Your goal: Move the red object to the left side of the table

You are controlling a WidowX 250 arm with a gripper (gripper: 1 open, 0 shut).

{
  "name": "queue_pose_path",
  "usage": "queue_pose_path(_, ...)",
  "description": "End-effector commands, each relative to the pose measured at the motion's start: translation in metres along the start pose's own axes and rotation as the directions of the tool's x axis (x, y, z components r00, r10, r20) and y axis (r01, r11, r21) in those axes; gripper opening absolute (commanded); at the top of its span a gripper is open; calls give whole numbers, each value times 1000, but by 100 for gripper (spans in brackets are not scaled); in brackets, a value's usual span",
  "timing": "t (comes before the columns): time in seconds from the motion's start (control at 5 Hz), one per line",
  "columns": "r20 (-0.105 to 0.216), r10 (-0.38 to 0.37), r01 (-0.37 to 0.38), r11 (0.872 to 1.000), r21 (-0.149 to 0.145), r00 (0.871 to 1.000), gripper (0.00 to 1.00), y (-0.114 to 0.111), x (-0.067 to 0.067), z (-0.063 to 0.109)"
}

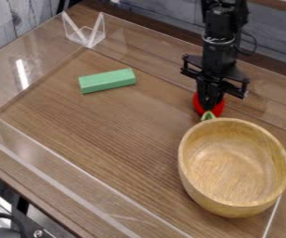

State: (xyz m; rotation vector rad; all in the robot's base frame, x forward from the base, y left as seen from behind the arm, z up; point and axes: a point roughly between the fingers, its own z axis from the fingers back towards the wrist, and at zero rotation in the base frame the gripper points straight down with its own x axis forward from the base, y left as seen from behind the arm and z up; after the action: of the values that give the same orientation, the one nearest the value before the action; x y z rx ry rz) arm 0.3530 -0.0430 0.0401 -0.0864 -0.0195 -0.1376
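Observation:
The red object (206,103) is a small red toy with a light green leafy end, resting on the table (96,130) at the right, just behind the wooden bowl. My gripper (209,96) comes straight down on it from above, its black fingers drawn in tight against the toy's sides. Most of the toy is covered by the fingers; only its lower red part and green tip show.
A large wooden bowl (234,166) fills the near right corner, almost touching the toy. A flat green block (107,81) lies left of centre. Low clear acrylic walls (81,31) border the tabletop.

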Motion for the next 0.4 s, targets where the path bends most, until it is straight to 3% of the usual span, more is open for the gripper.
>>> queue_pose_path(0.0,45,11,-11,1000,1,999,100,4,9,12)
queue_pose_path(0.2,41,16,-16,1000,0,999,100,4,8,12)
